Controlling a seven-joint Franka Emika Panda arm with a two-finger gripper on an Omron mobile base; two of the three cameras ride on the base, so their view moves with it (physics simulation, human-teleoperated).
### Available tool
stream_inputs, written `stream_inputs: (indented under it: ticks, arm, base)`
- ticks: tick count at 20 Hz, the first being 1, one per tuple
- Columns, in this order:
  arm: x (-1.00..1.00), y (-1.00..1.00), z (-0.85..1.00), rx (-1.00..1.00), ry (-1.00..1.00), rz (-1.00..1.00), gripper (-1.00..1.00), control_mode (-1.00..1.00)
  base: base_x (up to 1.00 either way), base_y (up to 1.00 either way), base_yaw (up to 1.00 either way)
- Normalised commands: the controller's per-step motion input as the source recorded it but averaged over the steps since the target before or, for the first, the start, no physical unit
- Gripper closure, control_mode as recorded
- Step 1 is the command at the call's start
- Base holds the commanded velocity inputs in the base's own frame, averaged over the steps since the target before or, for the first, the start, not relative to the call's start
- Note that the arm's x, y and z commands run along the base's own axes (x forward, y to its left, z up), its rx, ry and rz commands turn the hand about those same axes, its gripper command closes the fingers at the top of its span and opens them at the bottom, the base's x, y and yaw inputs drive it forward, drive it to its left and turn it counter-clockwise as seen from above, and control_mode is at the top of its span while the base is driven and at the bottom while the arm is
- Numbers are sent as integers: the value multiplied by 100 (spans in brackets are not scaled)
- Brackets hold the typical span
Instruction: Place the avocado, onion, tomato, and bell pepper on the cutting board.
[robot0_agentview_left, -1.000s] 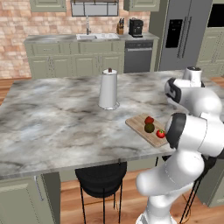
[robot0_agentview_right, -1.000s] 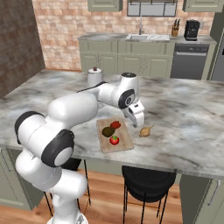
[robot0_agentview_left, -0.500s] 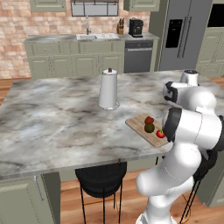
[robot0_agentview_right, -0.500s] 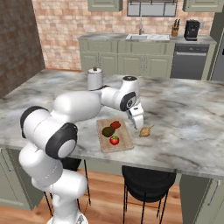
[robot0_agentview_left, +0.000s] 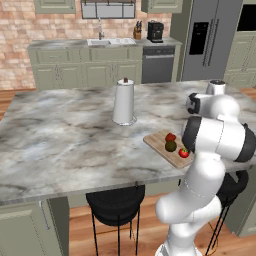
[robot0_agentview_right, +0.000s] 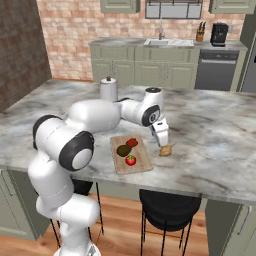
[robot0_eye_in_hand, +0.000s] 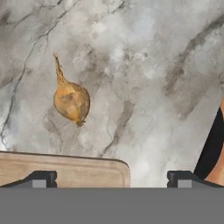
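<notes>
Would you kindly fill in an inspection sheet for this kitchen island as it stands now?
Surface: grey marble island counter.
Job's things: cutting board near the front edge carries the avocado, tomato and bell pepper; the onion lies on the counter just off the board's right side.
Clutter: paper towel roll standing upright behind the board.
Grippers: tool open, empty, above the onion.
Cables: nothing seen.
Surroundings: black stools under the island; sink, dishwasher and fridge along the far wall.

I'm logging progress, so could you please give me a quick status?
Gripper open, above onion. Onion on counter beside cutting board. Path clear.
</notes>
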Motion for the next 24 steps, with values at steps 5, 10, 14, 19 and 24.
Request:
stream_inputs:
  ticks: [5,10,14,19,24]
  arm:
    - [21,-20,-6,0,8,0,-100,-100]
    - [24,-12,-17,0,4,0,-100,-100]
    - [19,-2,-24,0,0,0,-100,-100]
    - [7,-4,-31,0,0,0,-100,-100]
    - [12,-7,-28,0,0,0,-100,-100]
  base:
    - [0,0,0]
    - [0,0,0]
    - [0,0,0]
    - [0,0,0]
    - [0,0,0]
